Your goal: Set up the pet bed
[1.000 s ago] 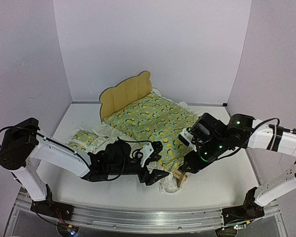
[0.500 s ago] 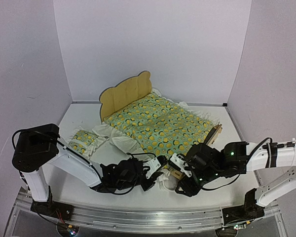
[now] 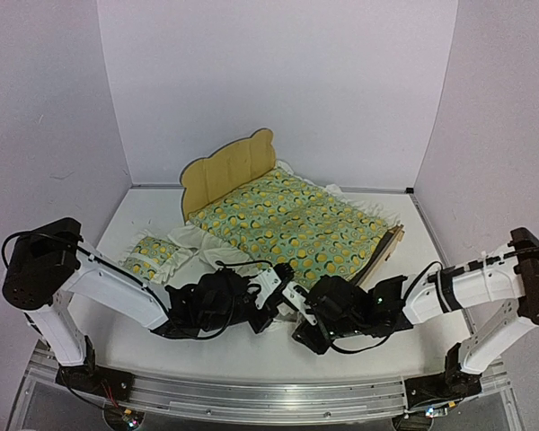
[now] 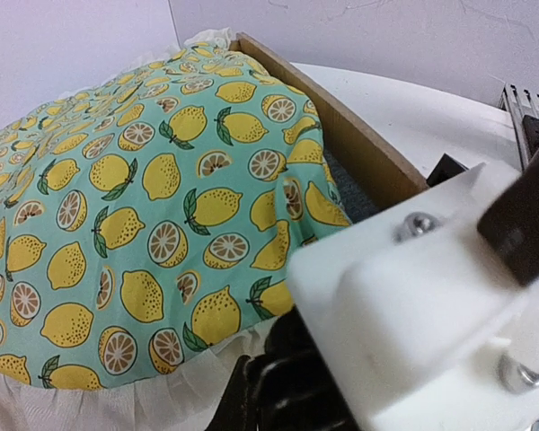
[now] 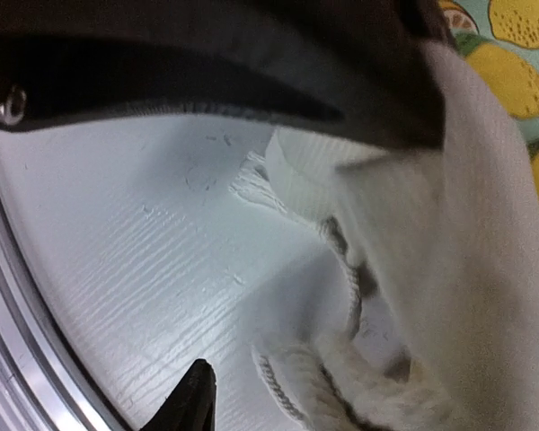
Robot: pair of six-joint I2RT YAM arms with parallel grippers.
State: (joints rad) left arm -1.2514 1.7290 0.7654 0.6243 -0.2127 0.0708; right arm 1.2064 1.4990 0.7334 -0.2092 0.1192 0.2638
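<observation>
Three plain, pale walls (image 3: 278, 81) box in a white surface (image 3: 153, 211), meeting it at a thin dark seam. A ribbed aluminium rail (image 3: 251, 395) runs along the near edge. The light is soft and even.

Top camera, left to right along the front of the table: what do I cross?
In order: left arm's shoulder → ruffled pillow → left tool → right tool → right arm's shoulder.

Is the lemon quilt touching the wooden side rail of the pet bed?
Touching. In the left wrist view the quilt presses against the inner face of the pet bed's side rail; no gap shows along its far half.
</observation>
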